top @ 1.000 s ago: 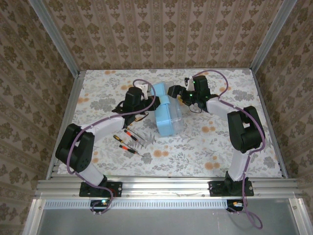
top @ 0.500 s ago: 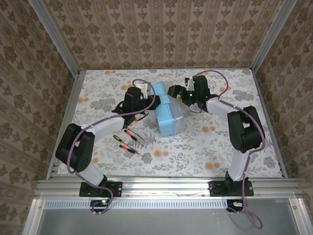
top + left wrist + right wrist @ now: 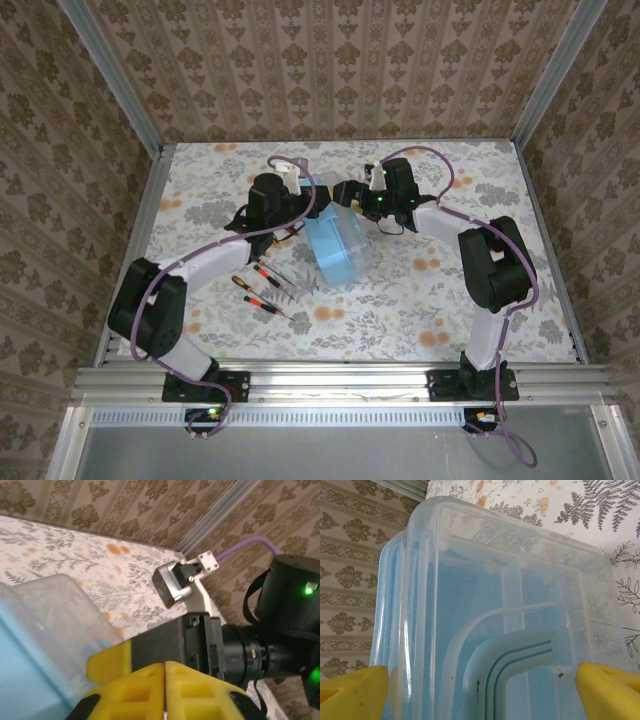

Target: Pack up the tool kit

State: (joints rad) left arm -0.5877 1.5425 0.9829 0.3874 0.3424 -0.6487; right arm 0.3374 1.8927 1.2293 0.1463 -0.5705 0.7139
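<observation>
The translucent light-blue case [image 3: 337, 250] lies mid-table, its long side running toward me. My right gripper [image 3: 343, 193] is at its far end, open. In the right wrist view the gripper [image 3: 480, 692] has its yellow fingertips [image 3: 350, 692] spread wide to either side of the case [image 3: 470, 580] and its curved lid handle [image 3: 515, 665]. My left gripper [image 3: 308, 205] is beside the case's far left corner. It [image 3: 165, 666] is shut with nothing in it, the case [image 3: 35, 640] to its right. Red-black screwdrivers [image 3: 262, 286] lie left of the case. I cannot pick out the pliers.
A clear plastic piece [image 3: 292, 280] lies between the screwdrivers and the case. Metal rails [image 3: 130, 250] and patterned walls close in the floral table [image 3: 450, 300]. In the left wrist view one yellow finger [image 3: 107, 661] of the right arm is just ahead of my left fingers.
The right gripper has moved left over the case's far end. The case has shifted slightly. The left gripper rose a little.
</observation>
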